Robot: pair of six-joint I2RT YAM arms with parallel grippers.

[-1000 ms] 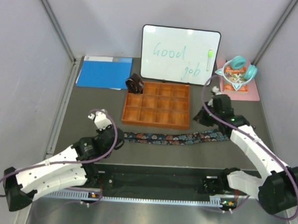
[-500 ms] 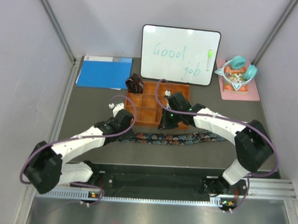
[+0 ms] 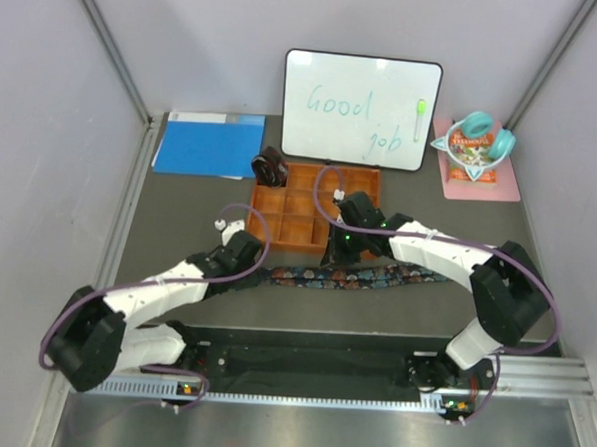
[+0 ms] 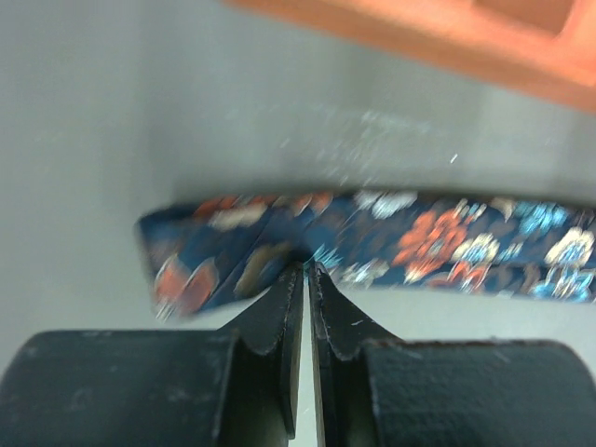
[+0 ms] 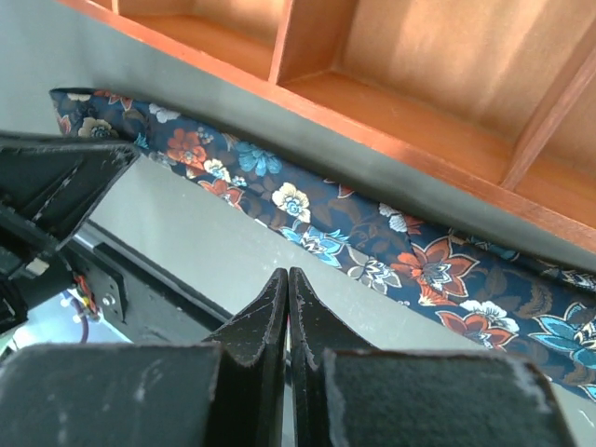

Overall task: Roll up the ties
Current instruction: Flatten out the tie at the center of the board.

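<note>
Your left jaws seem pinched on the soft, floppy floral tie right at their tips, near its end, though that view is blurry; your right jaws are clenched empty just above it, so hold the end firmly or it slips.

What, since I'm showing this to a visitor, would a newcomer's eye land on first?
The floral tie lies flat in a long strip across the table, just in front of the orange tray. The left gripper seems to pinch its left end, and the right gripper is shut near its middle, holding nothing. At the back stands a whiteboard reading "Good job".
</note>
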